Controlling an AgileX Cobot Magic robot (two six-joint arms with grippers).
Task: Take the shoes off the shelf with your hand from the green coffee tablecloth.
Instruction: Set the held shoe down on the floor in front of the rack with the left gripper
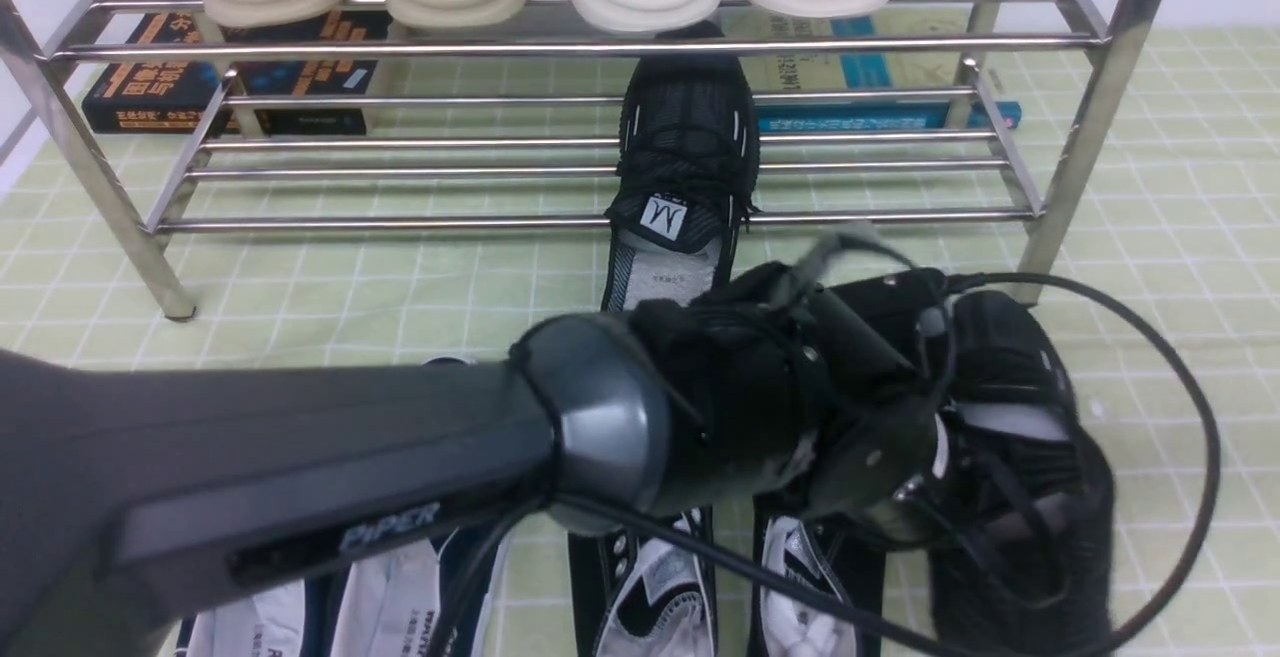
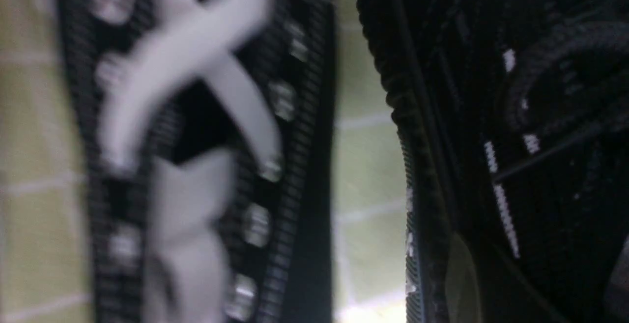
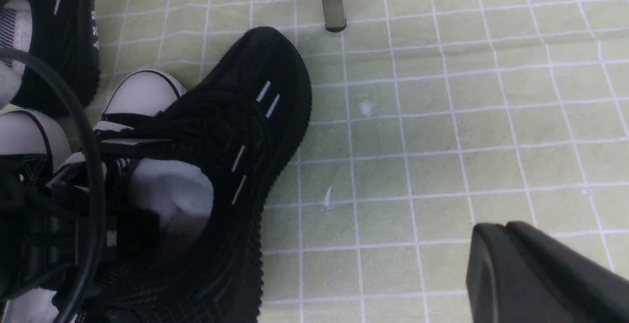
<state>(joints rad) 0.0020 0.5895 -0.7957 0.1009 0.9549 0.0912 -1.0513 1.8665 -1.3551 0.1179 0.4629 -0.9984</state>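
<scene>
Shelf [image 1: 600, 222] standing on green cloth [image 1: 330, 287]. Lower tier carrying one black knit sneaker [image 1: 690, 147], heel overhanging the front tube. Second knit sneaker [image 3: 255, 116] on the cloth near the shelf's right leg, beside a canvas sneaker [image 3: 142, 92]. Left gripper [image 1: 940, 447] buried at its collar; clamped or loose, cannot tell. Right gripper [image 3: 540, 274] over bare cloth, nearly shut. Probably light: soft knit upper, stiffer ribbed sole. Best hold: overhanging heel collar, pinched through the wall.

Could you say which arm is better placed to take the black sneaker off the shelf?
Probably left: the left arm extends just before the sneaker; the right arm shows nowhere in front view.
</scene>
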